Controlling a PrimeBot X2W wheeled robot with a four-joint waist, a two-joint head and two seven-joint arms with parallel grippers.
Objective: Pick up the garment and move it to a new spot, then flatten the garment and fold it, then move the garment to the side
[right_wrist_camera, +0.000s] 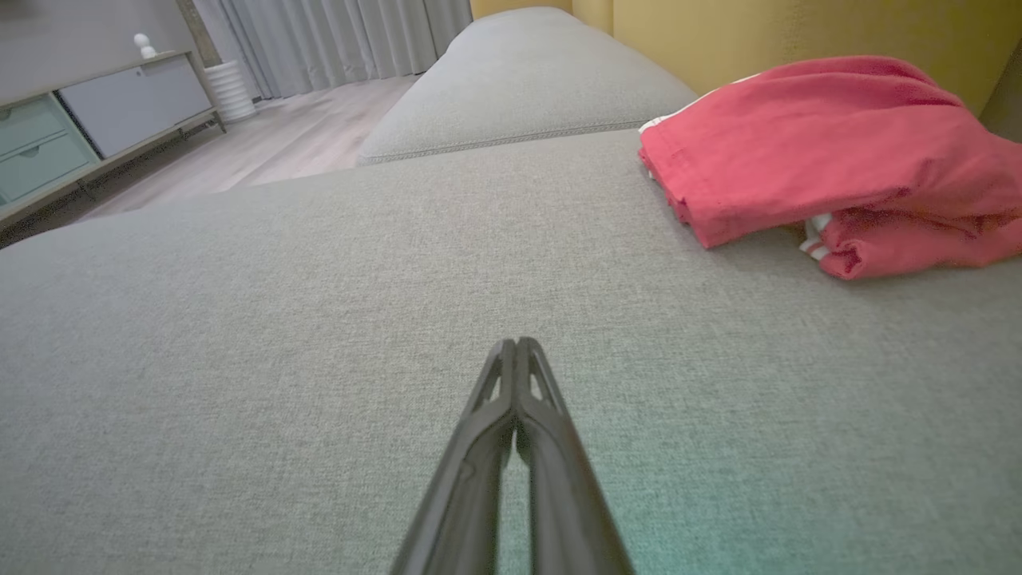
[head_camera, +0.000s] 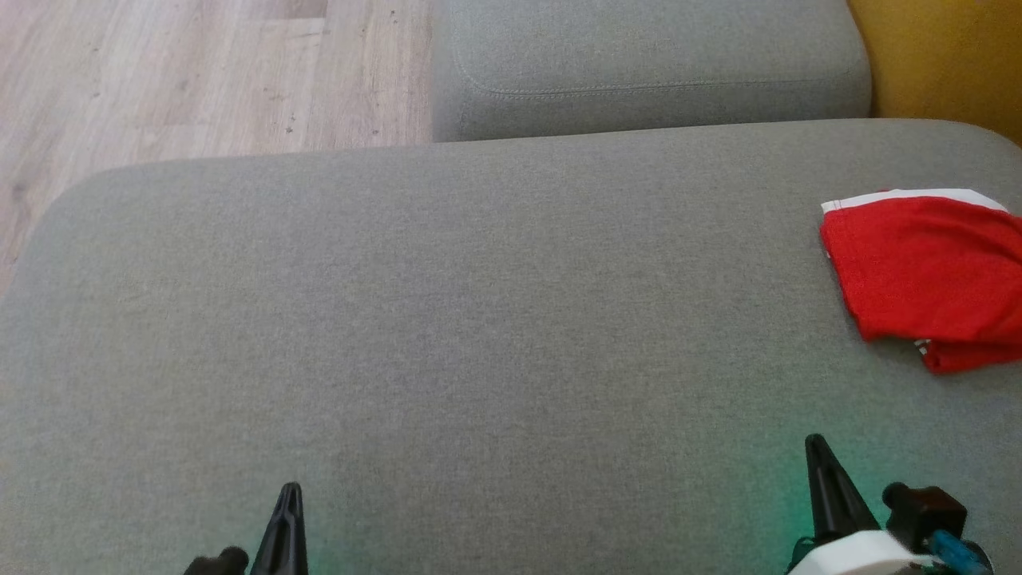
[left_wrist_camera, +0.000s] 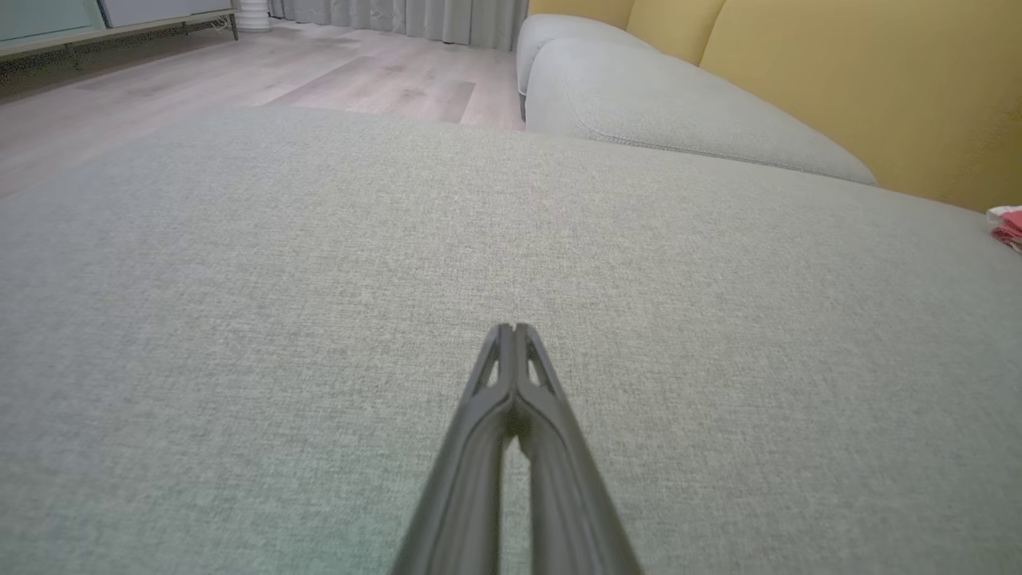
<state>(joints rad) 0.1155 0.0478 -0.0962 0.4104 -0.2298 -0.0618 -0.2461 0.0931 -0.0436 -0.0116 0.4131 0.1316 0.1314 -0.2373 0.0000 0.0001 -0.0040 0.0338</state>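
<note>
A red garment (head_camera: 926,271) with white trim lies folded at the right edge of the grey cushion (head_camera: 479,335); it also shows in the right wrist view as a folded red garment (right_wrist_camera: 822,152), and a sliver of the garment (left_wrist_camera: 1008,225) peeks in at the far right of the left wrist view. My left gripper (head_camera: 289,489) is at the lower left, shut with nothing in it, its tips together (left_wrist_camera: 512,327). My right gripper (head_camera: 814,441) is at the lower right, below the garment and apart from it, also shut and empty (right_wrist_camera: 517,343).
A second grey cushion (head_camera: 647,64) lies beyond the large one, with a yellow backrest (head_camera: 942,56) at the right. Wooden floor (head_camera: 200,72) runs past the cushion's far left edge. A low cabinet (right_wrist_camera: 88,120) and curtains stand across the room.
</note>
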